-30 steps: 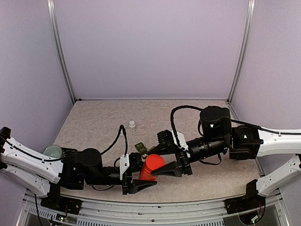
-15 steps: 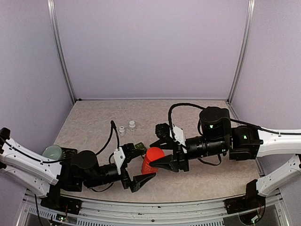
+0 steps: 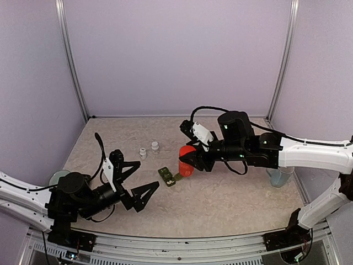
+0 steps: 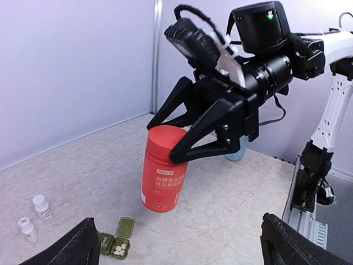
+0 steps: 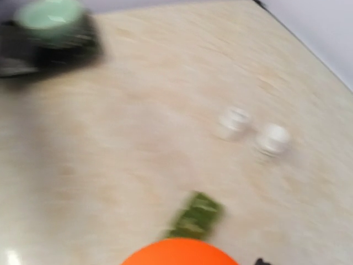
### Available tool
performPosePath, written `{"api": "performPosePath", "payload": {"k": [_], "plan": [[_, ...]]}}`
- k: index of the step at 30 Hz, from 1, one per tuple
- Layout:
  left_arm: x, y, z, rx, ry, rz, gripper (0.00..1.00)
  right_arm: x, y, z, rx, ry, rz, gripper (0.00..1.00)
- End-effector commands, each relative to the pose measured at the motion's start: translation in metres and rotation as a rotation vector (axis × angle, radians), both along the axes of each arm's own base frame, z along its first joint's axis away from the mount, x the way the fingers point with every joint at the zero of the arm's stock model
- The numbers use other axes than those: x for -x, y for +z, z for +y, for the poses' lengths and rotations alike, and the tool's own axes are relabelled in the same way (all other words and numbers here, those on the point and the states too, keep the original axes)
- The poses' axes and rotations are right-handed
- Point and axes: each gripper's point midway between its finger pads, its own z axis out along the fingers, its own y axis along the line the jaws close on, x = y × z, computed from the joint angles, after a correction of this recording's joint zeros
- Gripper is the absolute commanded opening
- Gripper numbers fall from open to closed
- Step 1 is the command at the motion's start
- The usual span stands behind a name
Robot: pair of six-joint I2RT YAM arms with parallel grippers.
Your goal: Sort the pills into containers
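Observation:
My right gripper (image 3: pixel 185 160) is shut on a red pill bottle (image 3: pixel 186 162), gripping it near its top and holding it slightly tilted well above the table (image 4: pixel 164 168). The dark green containers (image 3: pixel 167 176) lie on the table just to the left of the bottle. In the left wrist view the containers (image 4: pixel 116 244) have one lid open, with white pills (image 4: pixel 119 249) in that compartment. My left gripper (image 3: pixel 137 181) stands open and empty, to the left of the containers. In the blurred right wrist view the bottle's top (image 5: pixel 176 254) fills the lower edge, with the containers (image 5: pixel 196 215) beyond it.
Two small white bottles (image 3: pixel 143 153) (image 3: pixel 155 146) stand behind the containers. A pale blue mug (image 3: pixel 278 176) is at the right under the right arm. A round green-topped object (image 3: pixel 58 178) sits at the far left by the left arm.
My left gripper opened, let go of the red bottle and drew back to the left. My right gripper carried the bottle away toward the back right, past the containers.

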Motion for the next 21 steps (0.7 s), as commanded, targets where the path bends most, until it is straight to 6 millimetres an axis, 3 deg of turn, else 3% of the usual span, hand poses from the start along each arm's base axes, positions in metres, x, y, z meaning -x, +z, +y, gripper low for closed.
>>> {"api": "performPosePath", "payload": {"k": [1,7,8,10,12,16,21], "plan": [[-0.021,-0.019,0.030,-0.032,0.162,0.083,0.99,-0.066,0.000,0.002,0.003,-0.127,-0.050,0.32],[-0.030,-0.029,0.052,-0.017,0.262,0.160,0.99,-0.140,-0.028,0.027,0.052,-0.206,-0.056,0.32],[-0.030,-0.030,0.055,-0.012,0.266,0.168,0.99,-0.153,-0.043,0.031,0.063,-0.216,-0.039,0.32],[-0.030,-0.031,0.059,0.000,0.273,0.182,0.99,-0.172,-0.045,0.040,0.051,-0.226,-0.043,0.32],[-0.030,-0.032,0.063,0.010,0.279,0.197,0.99,-0.192,-0.063,0.047,0.065,-0.241,-0.031,0.32],[-0.030,-0.037,0.070,0.007,0.300,0.222,0.99,-0.218,-0.083,0.062,0.051,-0.254,-0.013,0.32],[-0.029,-0.044,0.072,-0.011,0.304,0.232,0.99,-0.238,-0.090,0.077,0.017,-0.259,-0.009,0.32]]}}
